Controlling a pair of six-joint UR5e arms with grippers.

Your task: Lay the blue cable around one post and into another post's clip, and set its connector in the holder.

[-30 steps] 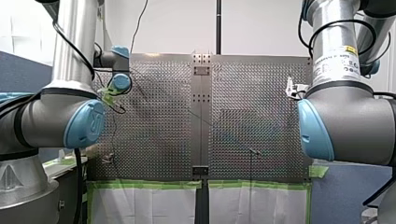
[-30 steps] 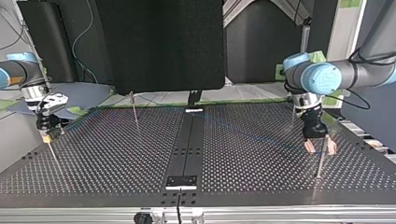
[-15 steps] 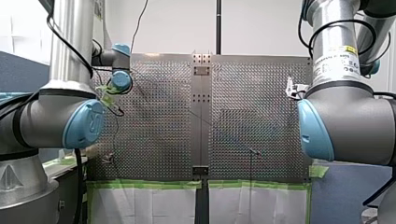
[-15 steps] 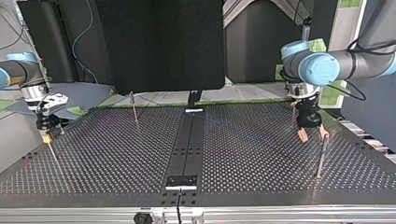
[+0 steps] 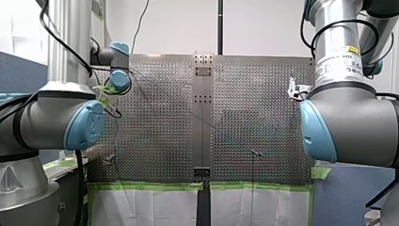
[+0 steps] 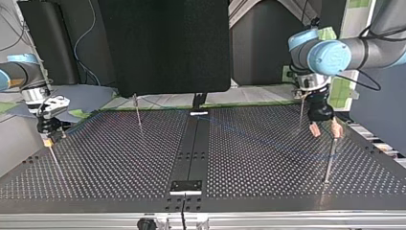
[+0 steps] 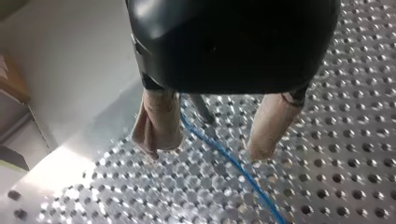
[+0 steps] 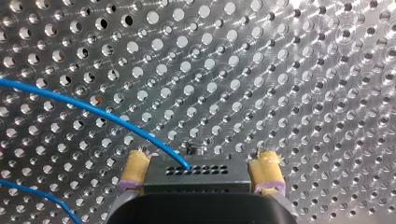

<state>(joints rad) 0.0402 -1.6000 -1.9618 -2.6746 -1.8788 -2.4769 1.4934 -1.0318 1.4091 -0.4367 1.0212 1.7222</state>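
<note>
The perforated metal worktop is spreading across the whole top view, with both arms working at its edges. My left arm is reaching in at that view's right, over the far right corner, and my right arm is coming in at the far left. My left gripper is hanging above the worktop with its jaws spread wide, the beige pads standing well apart and gripping nothing. One pad is hovering near the top of a thin upright post, and a second post is standing just beyond the gripper on the far side. My right gripper is sitting low at the left edge, its jaws pinching the black connector between yellow pads. The blue cable is running over the worktop and passing beneath the gap between the left jaws; at its other end it is curving across the holes and entering the connector
</note>
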